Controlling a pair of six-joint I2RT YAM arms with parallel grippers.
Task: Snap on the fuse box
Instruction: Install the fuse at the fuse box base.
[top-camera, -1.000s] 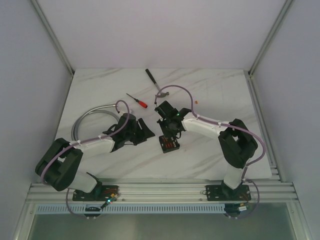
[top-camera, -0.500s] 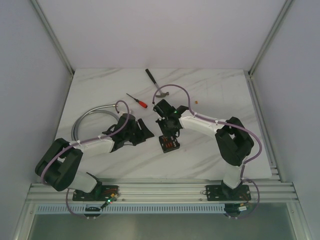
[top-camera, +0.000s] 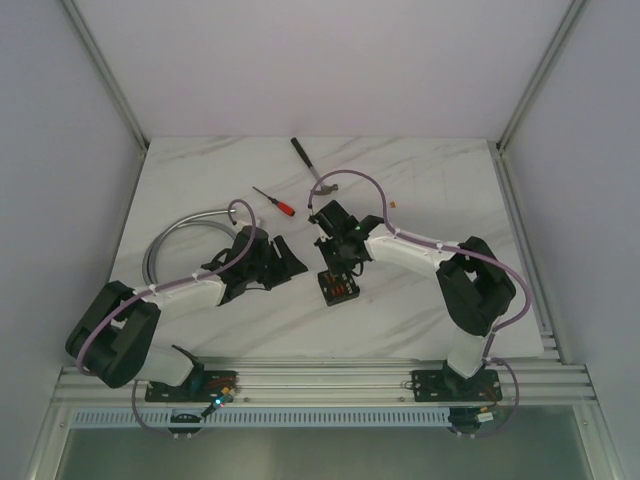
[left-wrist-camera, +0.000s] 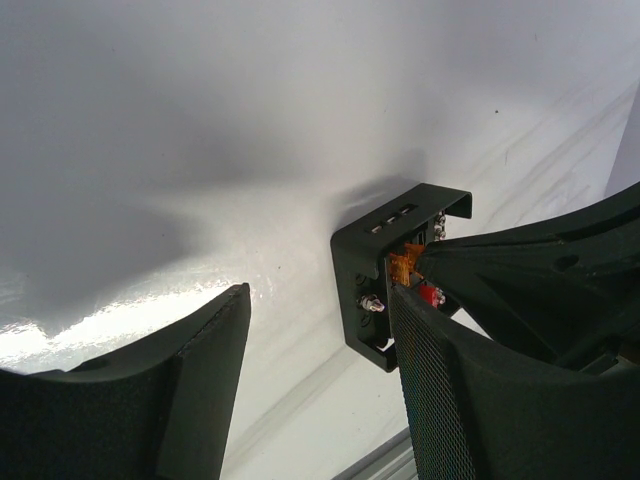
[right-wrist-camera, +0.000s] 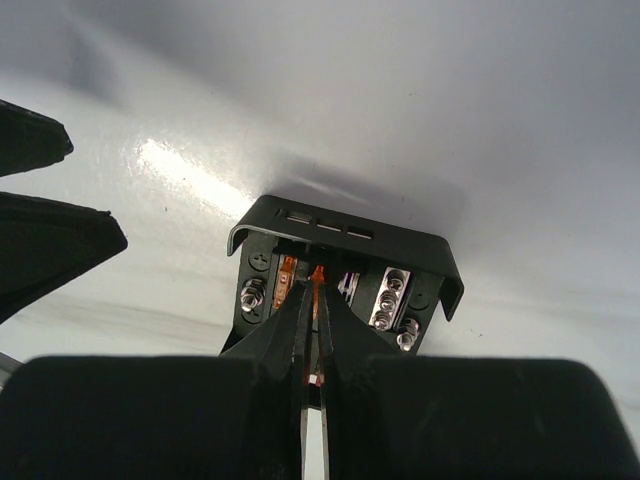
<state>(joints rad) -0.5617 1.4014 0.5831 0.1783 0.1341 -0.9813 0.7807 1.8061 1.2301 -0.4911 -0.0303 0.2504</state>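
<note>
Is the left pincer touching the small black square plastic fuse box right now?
Apart. The top external view shows bare white marble table between the open left pincer and the small black square plastic fuse box.

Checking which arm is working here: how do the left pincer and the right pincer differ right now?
The left pincer stands wide open; the right pincer is shut. The left pincer is empty and apart from the fuse box; the right pincer's tips are right at its face. Both are black and point toward the box.
</note>
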